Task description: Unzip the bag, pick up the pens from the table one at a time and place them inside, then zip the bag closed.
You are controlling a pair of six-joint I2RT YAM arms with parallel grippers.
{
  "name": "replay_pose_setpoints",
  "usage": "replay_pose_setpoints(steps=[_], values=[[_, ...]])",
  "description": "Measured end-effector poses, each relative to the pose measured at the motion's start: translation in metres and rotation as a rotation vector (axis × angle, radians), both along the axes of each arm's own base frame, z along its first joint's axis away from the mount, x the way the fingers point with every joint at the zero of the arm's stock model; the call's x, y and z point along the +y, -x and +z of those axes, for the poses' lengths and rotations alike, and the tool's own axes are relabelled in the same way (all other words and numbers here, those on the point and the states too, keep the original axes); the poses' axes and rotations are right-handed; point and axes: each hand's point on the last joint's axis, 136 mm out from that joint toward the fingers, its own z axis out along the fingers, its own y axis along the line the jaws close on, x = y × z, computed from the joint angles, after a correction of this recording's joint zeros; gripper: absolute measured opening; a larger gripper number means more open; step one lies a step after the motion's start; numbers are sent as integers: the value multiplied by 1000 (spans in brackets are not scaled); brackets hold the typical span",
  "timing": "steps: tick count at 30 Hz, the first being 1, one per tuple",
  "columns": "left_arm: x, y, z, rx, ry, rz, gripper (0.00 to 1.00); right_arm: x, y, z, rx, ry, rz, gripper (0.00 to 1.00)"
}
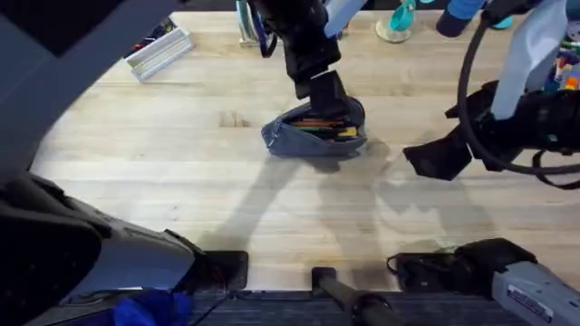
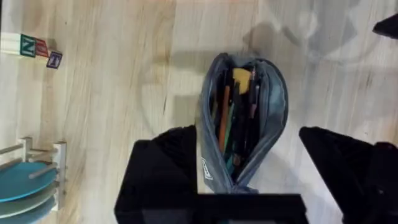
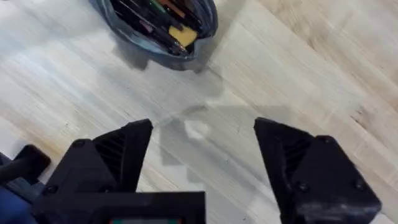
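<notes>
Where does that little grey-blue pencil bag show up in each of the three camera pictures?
Overhead: the bag lies open at the table's middle, under the left arm.
Left wrist: centre, between the left gripper fingers.
Right wrist: upper left, beyond the open right gripper.
Shared landmark: the yellow item inside it.

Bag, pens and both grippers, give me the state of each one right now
bag: unzipped, mouth gaping, resting on the table.
pens: inside the bag, among other items.
left gripper: open, fingers either side of the bag's end.
right gripper: open, empty, above bare table beside the bag.
</notes>
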Motion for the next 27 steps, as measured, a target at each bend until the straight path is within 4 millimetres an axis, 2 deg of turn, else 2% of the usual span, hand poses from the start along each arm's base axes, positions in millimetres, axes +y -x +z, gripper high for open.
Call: replay_pose_setpoints(steps=[10,14,22,27], values=[[8,13,-6,58,-39,2,995,0,0,0,0,0,0,998],[19,21,-6,95,-61,16,995,0,-1,0,-3,0,0,998],[68,43,33,67,-41,114,995,0,-1,0,-3,0,0,998],[91,61,49,64,-36,154,997,0,-1,0,-3,-1,0,998]])
